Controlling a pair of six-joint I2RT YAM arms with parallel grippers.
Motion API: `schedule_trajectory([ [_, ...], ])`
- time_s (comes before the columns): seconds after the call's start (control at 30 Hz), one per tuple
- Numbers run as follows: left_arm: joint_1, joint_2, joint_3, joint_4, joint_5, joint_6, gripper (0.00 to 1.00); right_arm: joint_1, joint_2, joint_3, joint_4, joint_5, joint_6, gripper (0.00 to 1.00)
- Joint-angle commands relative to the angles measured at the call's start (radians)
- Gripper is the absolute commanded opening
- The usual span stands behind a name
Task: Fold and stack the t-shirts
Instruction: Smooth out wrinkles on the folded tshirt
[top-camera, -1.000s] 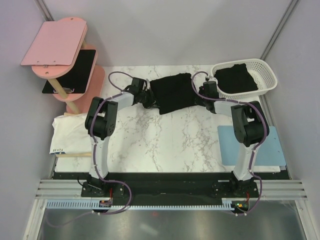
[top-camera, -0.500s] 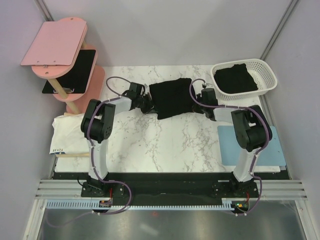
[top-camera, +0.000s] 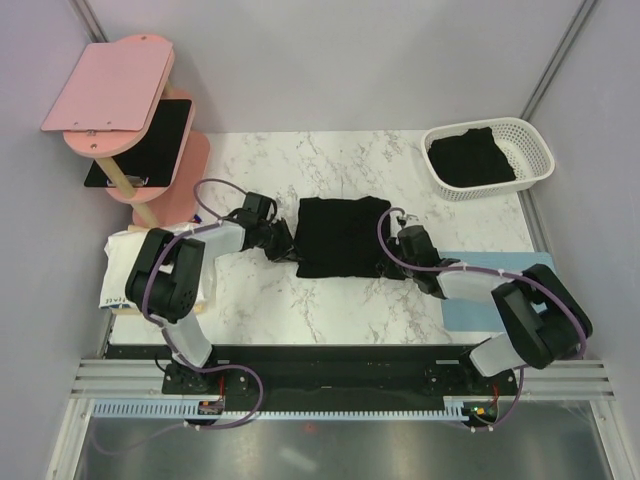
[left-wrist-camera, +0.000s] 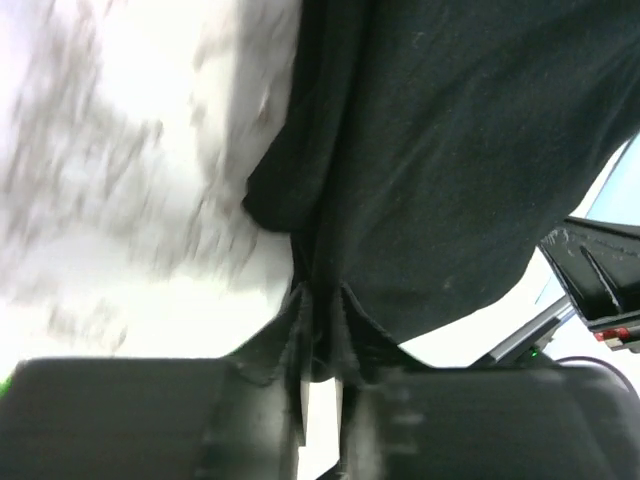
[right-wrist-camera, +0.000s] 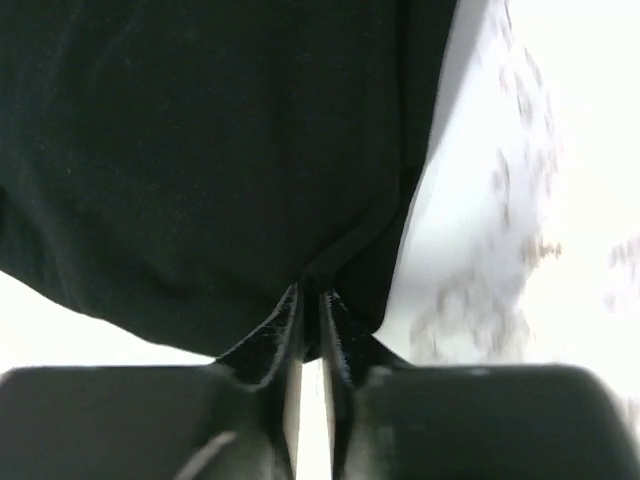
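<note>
Your left pincer (top-camera: 283, 243) and right pincer (top-camera: 392, 262) each pinch the t-shirt (top-camera: 345, 233) mid-fold; next, lay it flat on the counter (top-camera: 320, 305).

Pale lilac walls (top-camera: 350, 60) enclose a white marble table (top-camera: 330, 300); pink tiered shelf (top-camera: 110, 85) (far left corner), even light
</note>
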Motion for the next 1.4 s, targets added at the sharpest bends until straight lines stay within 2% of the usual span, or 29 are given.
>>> schedule_trajectory([
  [0.0,-0.005,-0.11,-0.03,-0.106,-0.066,0.066,0.33,0.014,-0.084,-0.103,-0.24,0.0,0.05,0.33],
  [0.03,-0.005,-0.125,-0.033,-0.123,-0.078,0.074,0.6,0.015,-0.134,-0.098,-0.27,0.004,0.059,0.42],
  [0.07,-0.006,-0.161,-0.034,-0.14,-0.106,0.085,0.68,0.018,-0.164,-0.093,-0.293,0.015,0.067,0.6],
  [0.13,-0.006,-0.2,-0.037,-0.171,-0.144,0.1,0.79,0.02,-0.263,-0.072,-0.36,0.039,0.067,0.78],
  [0.17,-0.006,-0.237,-0.036,-0.179,-0.156,0.103,0.8,0.021,-0.297,-0.066,-0.377,0.079,0.067,0.85],
  [0.2,-0.006,-0.258,-0.033,-0.185,-0.167,0.108,0.83,0.023,-0.334,-0.051,-0.399,0.099,0.055,0.98],
  [0.23,-0.006,-0.272,-0.028,-0.189,-0.186,0.114,0.84,0.023,-0.389,-0.041,-0.403,0.127,0.046,0.98],
  [0.33,-0.006,-0.308,0.001,-0.185,-0.207,0.123,0.87,0.02,-0.411,0.011,-0.396,0.239,-0.003,0.98],
  [0.4,-0.006,-0.291,0.035,-0.176,-0.209,0.125,0.87,0.018,-0.371,0.073,-0.371,0.301,-0.055,0.98],
  [0.53,-0.006,-0.211,0.099,-0.137,-0.195,0.128,0.87,0.008,-0.177,0.169,-0.263,0.314,-0.102,0.98],
  [0.63,-0.006,-0.144,0.16,-0.124,-0.195,0.125,0.87,-0.015,-0.034,0.245,-0.195,0.287,-0.122,0.91],
  [0.73,-0.006,-0.088,0.21,-0.099,-0.186,0.122,0.85,-0.055,0.06,0.305,-0.108,0.212,-0.122,0.7],
  [0.77,-0.006,-0.079,0.217,-0.088,-0.174,0.122,0.84,-0.06,0.075,0.316,-0.089,0.19,-0.12,0.54],
  [0.8,-0.006,-0.07,0.237,-0.075,-0.158,0.122,0.81,-0.065,0.095,0.348,-0.072,0.172,-0.126,0.44],
  [0.83,-0.006,-0.062,0.243,-0.068,-0.132,0.117,0.66,-0.068,0.101,0.367,-0.072,0.158,-0.134,0.32],
  [0.87,-0.006,-0.053,0.251,-0.062,-0.12,0.113,0.45,-0.066,0.103,0.385,-0.074,0.124,-0.146,0.0],
  [0.9,-0.006,-0.05,0.257,-0.055,-0.109,0.111,0.14,-0.068,0.095,0.411,-0.077,0.107,-0.151,0.0],
  [0.93,-0.008,-0.05,0.259,-0.05,-0.105,0.1,0.02,-0.066,0.085,0.419,-0.077,0.09,-0.155,0.0],
  [1.07,-0.008,-0.045,0.253,-0.027,-0.091,0.096,0.02,-0.071,0.051,0.416,-0.028,0.038,-0.156,0.0],
  [1.17,-0.011,-0.024,0.251,-0.013,-0.063,0.083,0.02,-0.095,0.104,0.433,0.003,-0.081,-0.13,0.0],
  [1.33,-0.026,0.019,0.257,0.007,-0.042,0.07,0.02,-0.143,0.264,0.416,0.199,-0.368,0.014,0.0],
  [1.37,-0.031,0.025,0.259,0.01,-0.042,0.068,0.02,-0.15,0.287,0.404,0.28,-0.405,0.041,0.0],
])
